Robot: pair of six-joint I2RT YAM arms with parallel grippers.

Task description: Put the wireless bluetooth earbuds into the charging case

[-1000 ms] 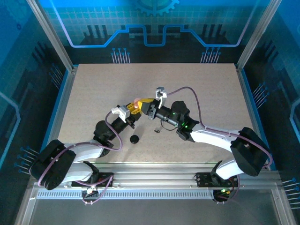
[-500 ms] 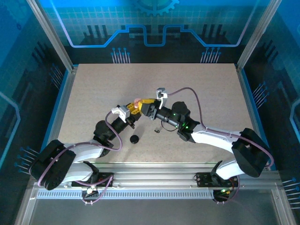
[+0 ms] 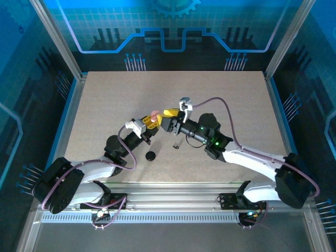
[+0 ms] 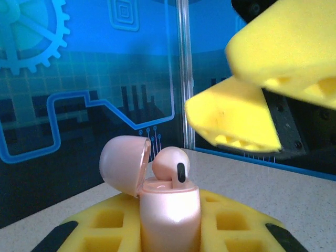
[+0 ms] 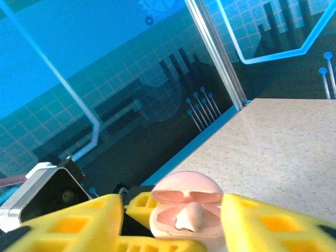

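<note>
Left gripper is clamped on the pink case, its yellow pads either side of the body, and holds it upright above the table. The lid is tipped back on the left. One pink earbud stands in the case with its head proud of the rim, so it looks not fully seated.

Right gripper is just beside the case on its open side. Its jaws are part open with nothing between them, tips near the bud but apart from it.

Handling, my guess: the bud is very light, hard, glossy plastic and slippery, likely to pop out or skid if pinched hard. Best to take it by the rounded head or press down on top of it with one soft pad, gently. The case is smooth too and could rotate in the foam grip if pushed sideways. The lid hinge looks like the weak spot, so keep off it.

Further out, a black round case lies on the table near the left arm. A small dark piece lies under the right wrist, too small to tell what it is.
</note>
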